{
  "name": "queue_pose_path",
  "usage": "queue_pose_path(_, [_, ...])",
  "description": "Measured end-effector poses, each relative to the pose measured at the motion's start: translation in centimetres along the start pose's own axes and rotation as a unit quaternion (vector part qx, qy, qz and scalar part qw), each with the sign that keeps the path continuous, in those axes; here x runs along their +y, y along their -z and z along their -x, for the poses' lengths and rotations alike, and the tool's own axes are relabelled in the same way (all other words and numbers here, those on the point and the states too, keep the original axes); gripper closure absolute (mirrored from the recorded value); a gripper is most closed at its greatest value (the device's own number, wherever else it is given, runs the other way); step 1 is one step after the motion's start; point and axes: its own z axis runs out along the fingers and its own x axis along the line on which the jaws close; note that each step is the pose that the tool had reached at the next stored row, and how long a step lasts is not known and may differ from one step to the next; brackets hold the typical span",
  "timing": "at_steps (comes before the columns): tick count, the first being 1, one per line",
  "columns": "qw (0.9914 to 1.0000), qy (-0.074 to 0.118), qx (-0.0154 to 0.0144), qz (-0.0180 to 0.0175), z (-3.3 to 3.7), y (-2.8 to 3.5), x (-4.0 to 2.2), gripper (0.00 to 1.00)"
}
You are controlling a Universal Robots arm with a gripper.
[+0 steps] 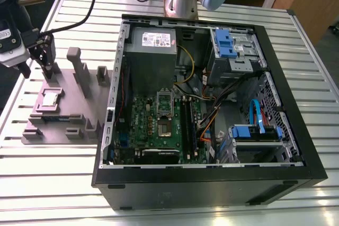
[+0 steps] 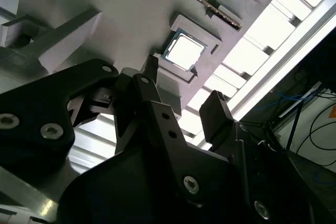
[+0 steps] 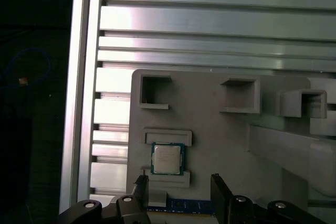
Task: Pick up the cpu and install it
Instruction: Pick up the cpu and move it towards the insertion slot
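The exterior view looks down steeply from some way off over the slatted desk (image 1: 312,67), with the open computer case (image 1: 212,183) mid-frame and the grey holder plate (image 1: 71,104) at the frame's left. Both wrist views peer closely past the pincer (image 3: 178,182) at that plate, sharing the cpu (image 3: 167,158) (image 2: 184,51).

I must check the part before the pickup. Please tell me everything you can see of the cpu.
The cpu is a small flat square chip with a silvery metal top and a thin darker rim. It lies flat, top up, in a shallow seat between two low ridges of the grey holder plate, which rests on the slatted metal table. Nothing grips it: the open gripper hovers close by without touching it.
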Motion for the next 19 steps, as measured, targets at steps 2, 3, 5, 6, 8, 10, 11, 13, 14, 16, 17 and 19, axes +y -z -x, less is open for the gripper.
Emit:
queue_pose_path(2, [1.0,0.0,-0.0008,0.0,0.01,-0.27,-0.01,0.41])
queue_pose_path(3, [1.0,0.0,-0.0014,0.0,0.01,-0.31,-0.02,0.41])
queue_pose_path(5, [1.0,0.0,-0.0019,-0.0001,0.01,-0.31,-0.02,0.41])
queue_pose_path(6, [1.0,0.0,-0.0021,-0.0001,0.01,-0.32,-0.01,0.41])
queue_pose_path(8, [1.0,0.0,-0.0024,-0.0001,0.01,-0.33,-0.01,0.41])
queue_pose_path(10, [1.0,0.0,-0.0026,-0.0001,0.01,-0.32,-0.02,0.41])
queue_pose_path(11, [1.0,0.0,-0.0026,-0.0001,0.01,-0.32,-0.02,0.41])
queue_pose_path(13, [1.0,0.0,-0.0026,-0.0001,0.0,-0.32,-0.01,0.4])
queue_pose_path(14, [1.0,0.0,-0.0026,-0.0001,0.01,-0.33,-0.01,0.34])
queue_pose_path(16, [1.0,0.0,-0.0026,-0.0001,0.0,-0.33,-0.02,0.34])
queue_pose_path(17, [1.0,0.0,-0.0025,-0.0001,0.0,-0.33,-0.01,0.34])
queue_pose_path(19, [1.0,0.0,-0.0026,-0.0001,0.01,-0.33,-0.01,0.34])
